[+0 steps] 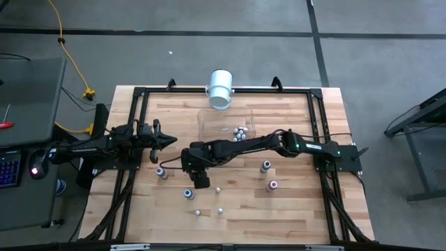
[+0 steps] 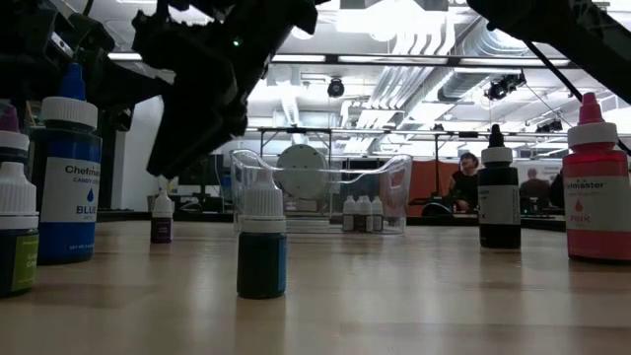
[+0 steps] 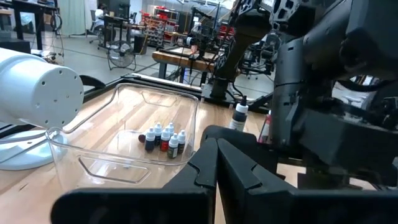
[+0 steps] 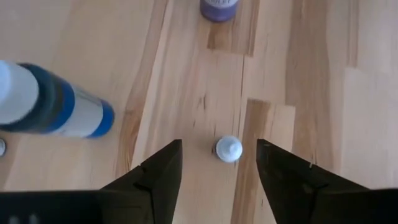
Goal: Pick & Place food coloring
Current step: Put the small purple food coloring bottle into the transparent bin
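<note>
Food coloring bottles stand upright on their bases on the wooden table: a purple one (image 1: 162, 172), a blue one (image 1: 188, 193), a pink one (image 1: 273, 185), a dark one (image 1: 265, 166) and tiny white-capped ones (image 1: 220, 209). More tiny ones stand together inside the clear tub (image 1: 226, 125). My right gripper (image 1: 182, 166) reaches across to the table's left half, slanting down and open. In the right wrist view its fingers (image 4: 219, 144) stand on either side of a tiny white-capped bottle (image 4: 229, 149) without touching it. My left gripper (image 1: 173, 140) waits shut at the left.
A big white cylinder (image 1: 220, 88) lies at the far edge behind the tub. The blue bottle (image 4: 56, 109) and the purple bottle (image 4: 219, 7) stand close to the right gripper. A black frame (image 1: 317, 111) runs round the table.
</note>
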